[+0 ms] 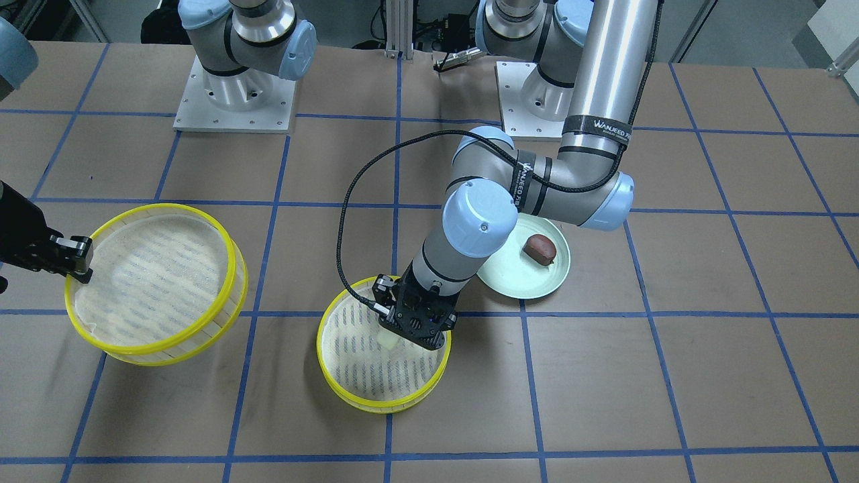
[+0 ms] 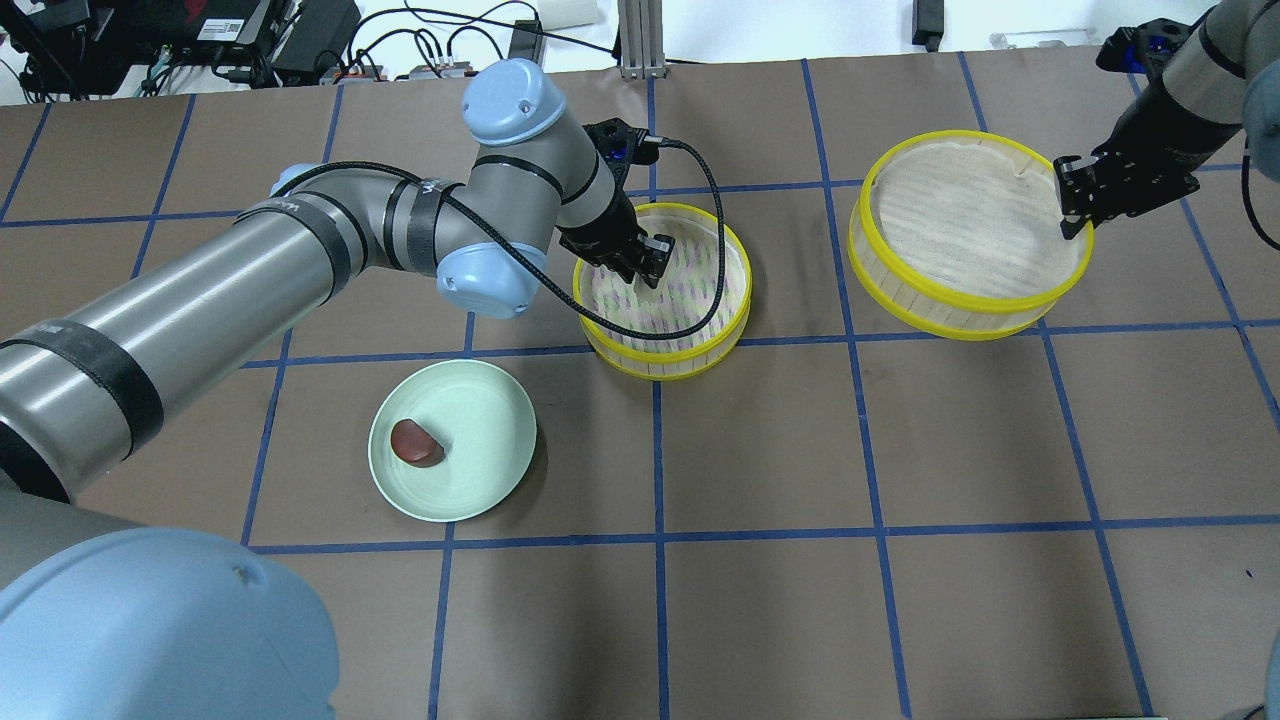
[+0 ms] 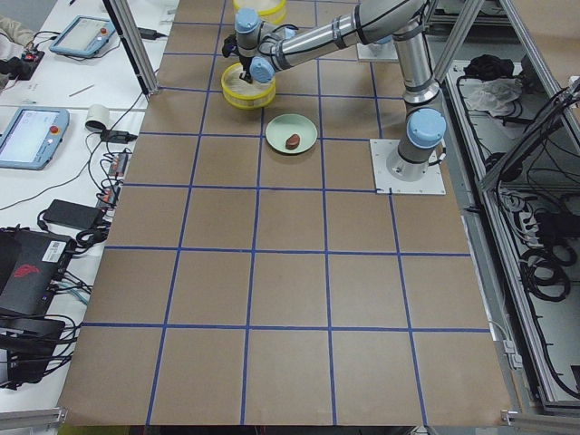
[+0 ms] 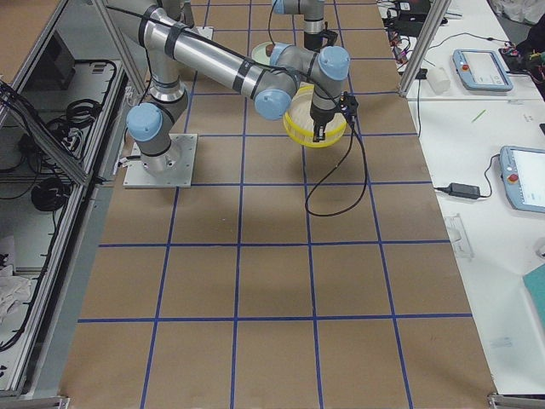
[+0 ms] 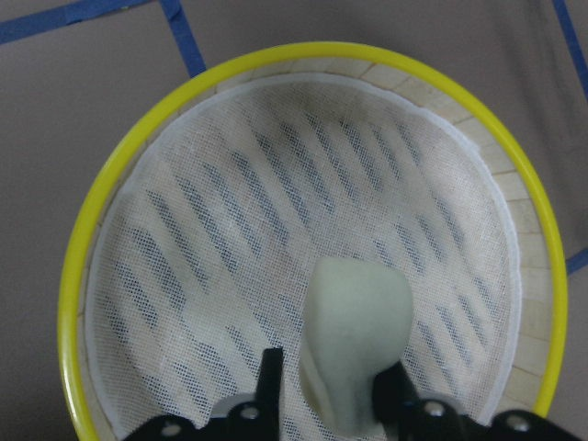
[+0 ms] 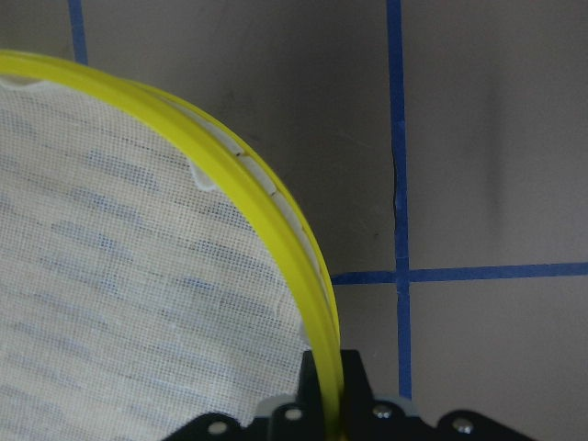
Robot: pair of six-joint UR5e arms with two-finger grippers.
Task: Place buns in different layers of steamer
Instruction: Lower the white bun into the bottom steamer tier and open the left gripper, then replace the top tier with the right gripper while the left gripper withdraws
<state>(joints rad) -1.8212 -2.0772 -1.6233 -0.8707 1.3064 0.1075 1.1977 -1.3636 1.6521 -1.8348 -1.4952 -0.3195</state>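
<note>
My left gripper [image 2: 648, 265] reaches into a yellow-rimmed steamer tray [image 2: 665, 355] in the middle of the table. It is opening and has let go of the pale cream bun [image 5: 354, 344] over the mesh floor [image 5: 230, 248]. The bun also shows in the front view [image 1: 389, 340]. My right gripper [image 2: 1075, 200] is shut on the rim of the second steamer tray [image 2: 960, 140] and holds it tilted. Its fingers [image 6: 354, 381] clamp the yellow rim [image 6: 276, 220]. The dark reddish-brown bun [image 2: 417, 442] lies on a pale green plate [image 2: 480, 420].
The plate sits on my left side, nearer my base than the middle tray. The table is brown with blue tape grid lines. The left arm's black cable [image 2: 700, 180] loops over the middle tray. The arm bases [image 1: 235, 94] stand at the table's robot side.
</note>
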